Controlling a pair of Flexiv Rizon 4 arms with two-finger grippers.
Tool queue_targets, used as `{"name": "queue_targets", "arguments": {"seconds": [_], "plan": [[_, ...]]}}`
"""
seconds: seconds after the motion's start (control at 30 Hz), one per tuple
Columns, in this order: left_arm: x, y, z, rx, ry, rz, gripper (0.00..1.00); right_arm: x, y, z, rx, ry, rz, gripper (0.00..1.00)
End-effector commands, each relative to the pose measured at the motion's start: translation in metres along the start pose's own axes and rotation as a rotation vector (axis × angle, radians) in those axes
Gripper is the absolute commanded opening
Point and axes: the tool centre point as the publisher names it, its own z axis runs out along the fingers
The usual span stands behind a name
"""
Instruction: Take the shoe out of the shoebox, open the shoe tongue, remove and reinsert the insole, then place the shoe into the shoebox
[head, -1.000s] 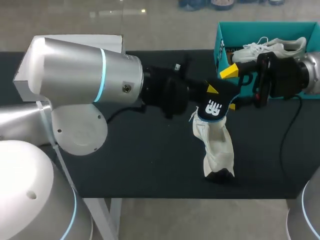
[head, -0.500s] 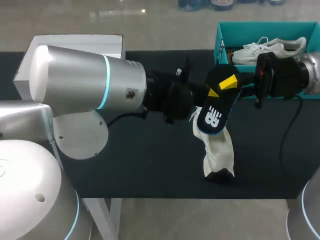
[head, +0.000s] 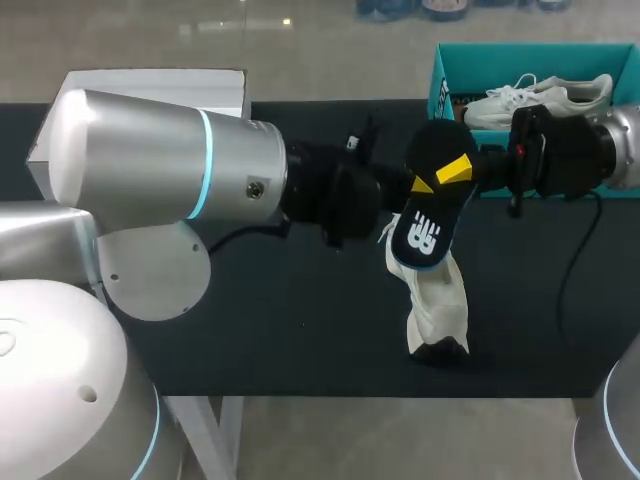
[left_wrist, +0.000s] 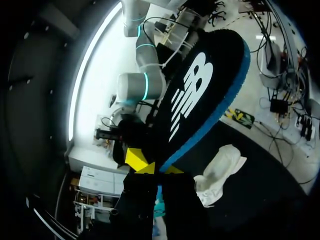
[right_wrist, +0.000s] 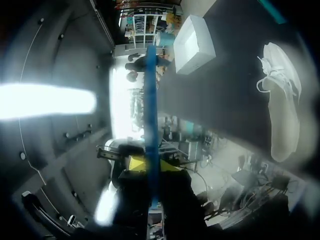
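The left claw (left_wrist: 156, 169) and right claw (right_wrist: 152, 165) each pinch the black insole (head: 428, 215) above the worktop (head: 280, 320). The white shoe (head: 435, 300) sits under it, toward the front edge.

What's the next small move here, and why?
Probably open the left end effector: it and the right end effector both pinch the insole, held clear above the white shoe, which sits unheld. Freed, it could steady the shoe for reinsertion.
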Motion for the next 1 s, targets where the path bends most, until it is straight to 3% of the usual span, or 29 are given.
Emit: {"name": "queue_targets", "arguments": {"seconds": [0.03,0.2,0.23,0.27,0.3,0.6,1.0], "plan": [[0.005,-0.002,-0.002,0.004,0.001,-0.007,0.0,0.0,0.002,-0.002,-0.001,0.0,0.001,0.0],[0.008,-0.002,0.001,0.021,0.021,-0.019,0.0,0.0,0.002,-0.002,-0.001,0.0,0.001,0.0],[0.008,-0.002,0.001,0.024,0.028,-0.019,0.22,0.0,0.002,-0.002,-0.001,0.0,0.001,0.0],[0.009,-0.002,0.001,0.025,0.03,-0.021,0.81,0.0,0.002,-0.002,-0.001,0.0,0.001,0.0],[0.01,-0.003,0.001,0.018,0.03,-0.021,1.0,0.0,0.002,-0.002,-0.001,0.0,0.001,0.0],[0.017,0.003,-0.019,0.017,0.032,-0.041,1.0,0.0,0.002,-0.002,-0.001,0.0,0.001,0.0],[0.012,0.009,-0.053,0.001,0.034,-0.037,1.0,0.0,0.002,-0.002,-0.001,0.0,0.001,0.0]]}}
